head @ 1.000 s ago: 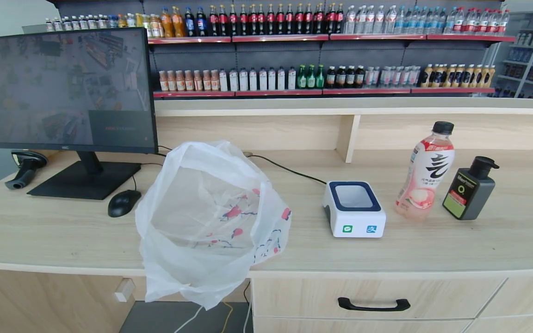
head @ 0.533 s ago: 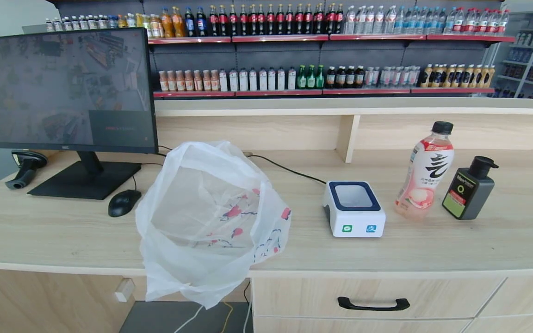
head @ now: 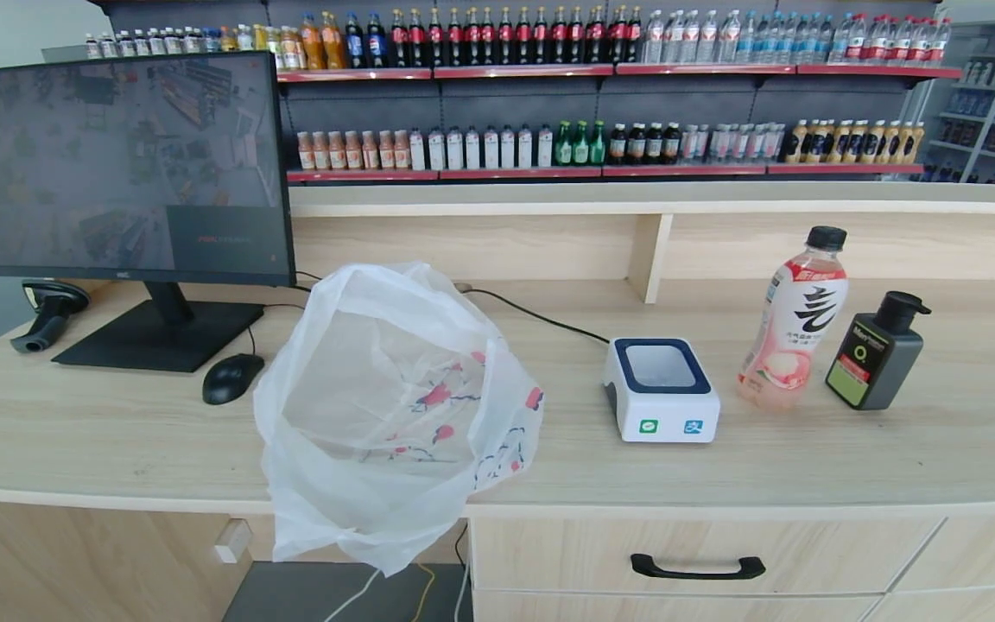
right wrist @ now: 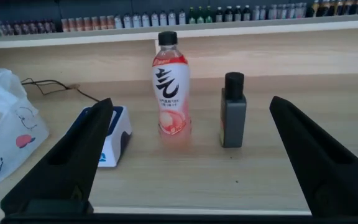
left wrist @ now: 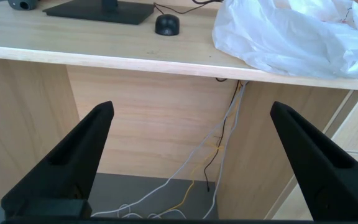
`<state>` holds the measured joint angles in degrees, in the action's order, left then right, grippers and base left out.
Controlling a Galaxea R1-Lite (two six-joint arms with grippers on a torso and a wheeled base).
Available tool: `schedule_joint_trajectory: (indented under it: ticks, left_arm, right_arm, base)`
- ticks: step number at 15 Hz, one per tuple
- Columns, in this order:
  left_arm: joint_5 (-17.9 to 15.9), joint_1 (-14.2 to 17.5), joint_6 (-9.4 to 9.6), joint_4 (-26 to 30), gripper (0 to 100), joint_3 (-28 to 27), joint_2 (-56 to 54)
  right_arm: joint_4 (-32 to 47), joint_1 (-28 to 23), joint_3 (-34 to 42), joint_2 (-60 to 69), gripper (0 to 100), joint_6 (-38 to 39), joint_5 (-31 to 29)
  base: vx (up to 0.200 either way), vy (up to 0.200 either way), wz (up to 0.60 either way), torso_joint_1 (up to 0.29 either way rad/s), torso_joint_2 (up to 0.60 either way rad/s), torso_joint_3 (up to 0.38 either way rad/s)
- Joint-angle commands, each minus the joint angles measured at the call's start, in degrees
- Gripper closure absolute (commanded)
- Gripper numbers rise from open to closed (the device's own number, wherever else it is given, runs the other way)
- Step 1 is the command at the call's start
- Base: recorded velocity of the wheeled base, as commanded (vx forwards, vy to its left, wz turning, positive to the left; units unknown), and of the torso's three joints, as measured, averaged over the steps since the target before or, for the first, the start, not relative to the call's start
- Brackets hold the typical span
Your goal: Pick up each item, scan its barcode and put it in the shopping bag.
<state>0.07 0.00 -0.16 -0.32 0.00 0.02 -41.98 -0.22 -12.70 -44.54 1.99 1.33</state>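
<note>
Head view, shopping bag point(head: 394, 406): seen open-mouthed on the desk point(head: 808, 458), draped over its front edge, between the mouse point(head: 231, 378) and the scanner point(head: 660, 390).
Head view, items: the pink drink bottle point(head: 794, 333) is seen upright just right of the scanner, and the dark pump bottle point(head: 876, 352) just to the right of it.
Left wrist view, left claw point(left wrist: 191, 107): fingers are held wide apart, nothing gripped; it is seen below the desk's front edge, the shopping bag above.
Right wrist view, right claw point(right wrist: 191, 101): fingers are held wide apart, nothing gripped; both bottles are faced, well apart from it.
</note>
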Motion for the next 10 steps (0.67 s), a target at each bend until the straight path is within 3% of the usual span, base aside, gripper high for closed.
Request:
schedule_joint_trajectory:
  ticks: [1,10]
  left_arm:
    - [0.01,0.0,-0.02,0.05,0,0.0,-0.02]
    - [0.01,0.0,-0.02,0.05,0,0.0,-0.02]
  right_arm:
    - [-2.58,0.13,-1.1,-11.97,0,2.5,0.08]
    - [-4.95,3.47,0.4,-16.89,0,5.92,2.54]
  base:
    - [0.0,0.0,0.0,0.0,0.0,0.0]
    - [0.0,0.0,0.0,0.0,0.0,0.0]
